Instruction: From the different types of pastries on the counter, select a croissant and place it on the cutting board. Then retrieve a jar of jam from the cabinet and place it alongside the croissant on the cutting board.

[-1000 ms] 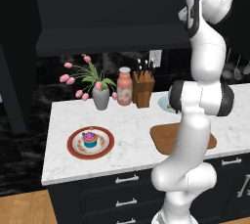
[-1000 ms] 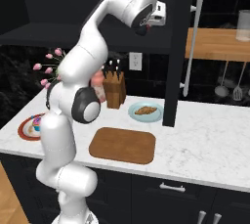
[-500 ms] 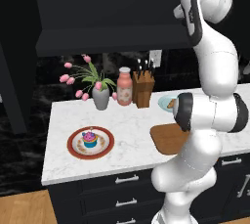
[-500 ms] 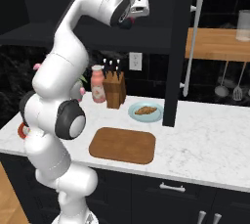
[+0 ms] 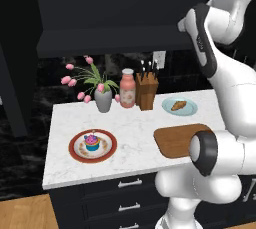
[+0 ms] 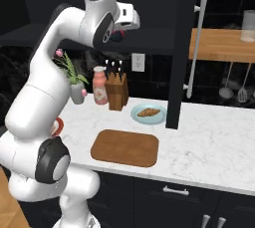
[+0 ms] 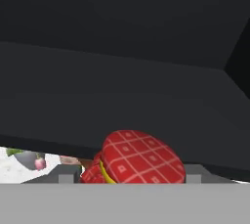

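Note:
My gripper (image 6: 118, 35) hangs high over the counter, in front of the dark wall cabinet (image 5: 115, 8), shut on the jar of jam (image 7: 139, 159). The jar's red checked lid sits low in the hand view and shows as a red spot under the hand in the right base view. The croissant (image 5: 178, 105) (image 6: 148, 112) lies on a light blue plate (image 6: 160, 118) behind the cutting board (image 6: 125, 147) (image 5: 172, 140). The board is bare, its right end hidden by my arm in the left base view. The cupcake (image 5: 92, 142) stands on a red-rimmed plate (image 5: 75, 150) at the left.
A knife block (image 5: 146, 92), a tall pink bottle (image 5: 127, 89) and a vase of tulips (image 5: 102, 98) line the back of the marble counter (image 5: 130, 128). An open dark cabinet door (image 6: 174, 48) with a long silver handle (image 6: 195, 48) stands right of the hand. Utensils (image 6: 234, 80) hang under a wooden shelf (image 6: 221, 43).
The arm has swung around its base and the hand with the jar has moved left and a little lower, away from the open door. Nothing on the counter has moved.

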Controlling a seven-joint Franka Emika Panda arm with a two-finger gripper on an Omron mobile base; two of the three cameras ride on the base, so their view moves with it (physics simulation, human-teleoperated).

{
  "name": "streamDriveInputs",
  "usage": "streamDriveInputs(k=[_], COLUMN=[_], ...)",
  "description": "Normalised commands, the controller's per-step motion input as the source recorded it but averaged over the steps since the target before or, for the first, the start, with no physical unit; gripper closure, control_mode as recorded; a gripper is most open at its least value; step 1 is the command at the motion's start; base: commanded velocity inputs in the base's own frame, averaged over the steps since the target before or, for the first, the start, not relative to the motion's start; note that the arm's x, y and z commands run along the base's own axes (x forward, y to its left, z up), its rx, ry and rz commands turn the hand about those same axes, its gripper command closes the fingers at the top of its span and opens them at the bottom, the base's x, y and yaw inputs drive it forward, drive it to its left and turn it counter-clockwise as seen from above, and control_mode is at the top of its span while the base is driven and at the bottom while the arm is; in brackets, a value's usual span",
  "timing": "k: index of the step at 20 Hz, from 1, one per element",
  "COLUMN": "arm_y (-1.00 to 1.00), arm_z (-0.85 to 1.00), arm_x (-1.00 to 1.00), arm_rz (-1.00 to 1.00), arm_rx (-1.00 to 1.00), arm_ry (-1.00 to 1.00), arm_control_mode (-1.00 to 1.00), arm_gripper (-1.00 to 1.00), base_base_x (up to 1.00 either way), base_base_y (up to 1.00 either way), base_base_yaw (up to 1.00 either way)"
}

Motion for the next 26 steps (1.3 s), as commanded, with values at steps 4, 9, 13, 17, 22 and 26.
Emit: streamDriveInputs(k=[4,9,13,17,22,26], arm_y=[0.18,0.06,0.23,0.26,0.09,0.02], arm_z=[0.0,0.0,-0.01,-0.23,-0.56,-0.68], arm_x=[-0.51,-0.62,-0.68,-0.72,-0.19,0.0], arm_rz=[0.06,0.1,0.08,-0.09,-0.18,-0.32], arm_rx=[0.0,0.0,-0.01,-0.02,0.0,-0.01], arm_ry=[0.15,0.15,0.05,0.0,0.07,0.0], arm_control_mode=[-1.0,-1.0,-1.0,-1.0,-1.0,-1.0], arm_gripper=[1.0,1.0,1.0,1.0,1.0,1.0], base_base_x=[0.0,0.0,0.0,0.0,0.0,0.0], base_base_y=[0.0,0.0,0.0,0.0,0.0,0.0], base_base_yaw=[0.0,0.0,0.0,0.0,0.0,0.0])
